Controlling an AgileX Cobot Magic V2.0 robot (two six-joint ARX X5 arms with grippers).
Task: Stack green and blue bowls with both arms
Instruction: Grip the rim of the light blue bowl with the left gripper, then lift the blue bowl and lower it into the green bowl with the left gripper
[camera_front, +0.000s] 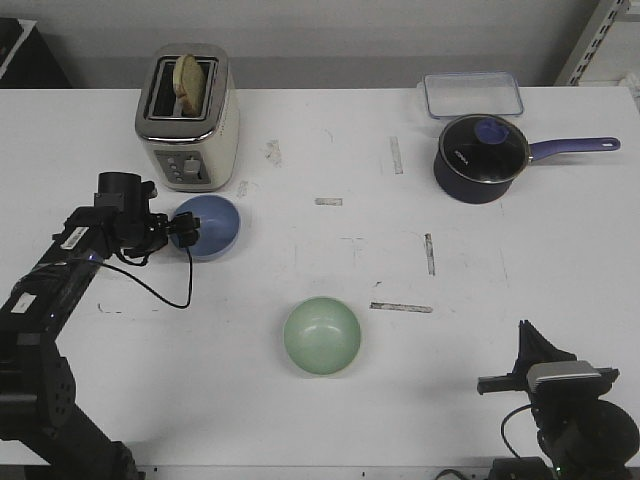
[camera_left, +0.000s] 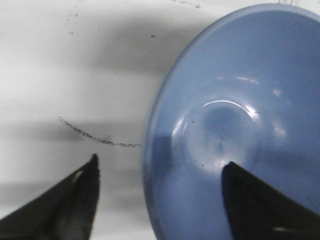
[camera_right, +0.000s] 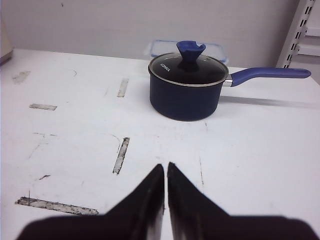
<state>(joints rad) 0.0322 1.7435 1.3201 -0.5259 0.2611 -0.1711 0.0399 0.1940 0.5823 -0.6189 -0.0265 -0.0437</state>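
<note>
Straddling the rim of the blue bowl (camera_front: 209, 226), the left claw (camera_front: 184, 233) stands spread, one finger (camera_left: 260, 200) over the bowl's inside and the other finger (camera_left: 75, 200) outside above the bare table (camera_front: 300, 150); nothing is pinched yet. The bowl sits directly under and ahead of this claw, upright on the table. It looks glossy, rigid and light, so it is likely slippery under hard fingertips (a rim pinch, one finger inside and one outside, seems the sensible hold, squeezed gently in case the ware is brittle). Just beyond the left claw stands a toaster (camera_front: 187, 118) with a slice of bread (camera_front: 189, 84) in its slot, close enough to the bowl that a lift should go up and away from it. The green bowl (camera_front: 321, 335) lies well apart from both claws, roughly between them, open side up with clear table around it. Farther right, well ahead of the right claw (camera_right: 165, 172), are a navy saucepan (camera_right: 186, 90) under a glass lid and a clear lidded box (camera_front: 471, 94) behind it; neither blocks the path to the green bowl. The right claw is pressed together, holding nothing, raised well above the table near the near edge.
</note>
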